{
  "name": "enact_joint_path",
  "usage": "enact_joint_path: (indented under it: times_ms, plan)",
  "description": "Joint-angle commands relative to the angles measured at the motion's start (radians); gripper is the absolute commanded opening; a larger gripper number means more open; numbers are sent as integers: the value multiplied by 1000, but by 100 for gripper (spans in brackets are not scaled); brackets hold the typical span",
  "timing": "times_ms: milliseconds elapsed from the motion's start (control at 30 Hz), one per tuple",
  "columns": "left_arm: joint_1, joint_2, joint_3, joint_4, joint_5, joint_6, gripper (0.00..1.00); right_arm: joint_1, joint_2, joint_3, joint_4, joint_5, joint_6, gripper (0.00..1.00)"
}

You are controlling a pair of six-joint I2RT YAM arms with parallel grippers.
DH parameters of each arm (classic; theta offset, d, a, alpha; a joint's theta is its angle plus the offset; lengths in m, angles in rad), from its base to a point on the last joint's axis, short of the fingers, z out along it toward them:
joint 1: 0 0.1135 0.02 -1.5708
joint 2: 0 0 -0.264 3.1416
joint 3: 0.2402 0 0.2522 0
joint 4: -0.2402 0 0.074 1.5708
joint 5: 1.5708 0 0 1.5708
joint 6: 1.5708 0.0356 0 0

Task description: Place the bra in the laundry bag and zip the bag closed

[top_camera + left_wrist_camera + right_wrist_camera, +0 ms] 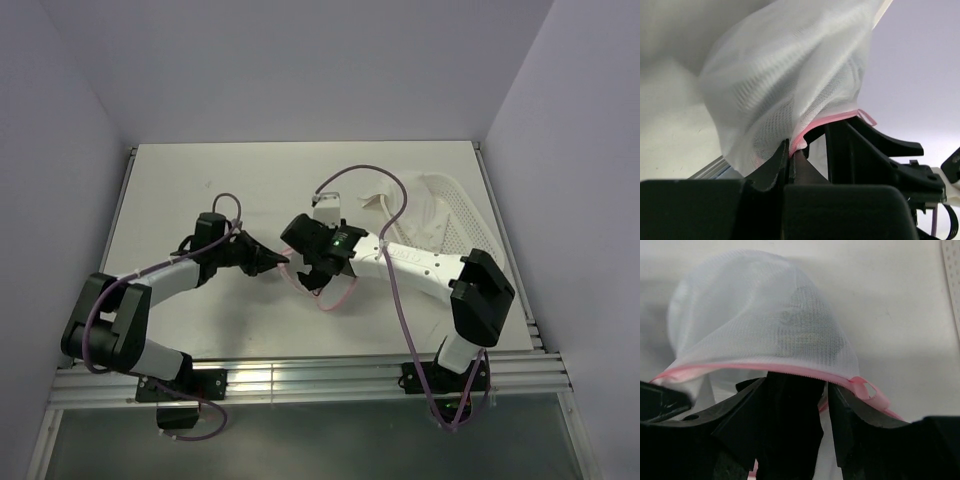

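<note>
The laundry bag (790,75) is a white mesh pouch with a pink zipper rim, and it hangs lifted between both grippers. My left gripper (790,150) is shut on the pink rim. In the right wrist view the bag (765,315) bulges above its pink rim, and the black bra (790,415) pokes into the opening under that rim. My right gripper (792,390) is open around the bra, with a gap showing beside its right finger (850,410). From above, the two grippers meet at mid-table, left gripper (283,262) and right gripper (308,272), with a pink loop of the bag (337,296) below them.
A white perforated plastic basket (450,205) with white cloth in it stands at the back right of the table (200,190). Purple cables loop over both arms. Walls close in the table on three sides.
</note>
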Motion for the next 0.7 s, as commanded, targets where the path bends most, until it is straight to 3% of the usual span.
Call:
enact_joint_path:
  times_ms: [0, 433, 567, 667]
  plan:
    - [43, 10, 62, 24, 50, -2, 0, 6, 14, 88, -36, 3, -72, 60]
    - [108, 68, 120, 78, 59, -67, 0, -28, 113, 563, -174, -8, -200, 64]
    - [111, 91, 131, 99, 62, -81, 0, -52, 31, 490, -180, 11, -174, 65]
    - [114, 105, 137, 96, 56, -79, 0, -107, -95, 280, -108, -26, -131, 64]
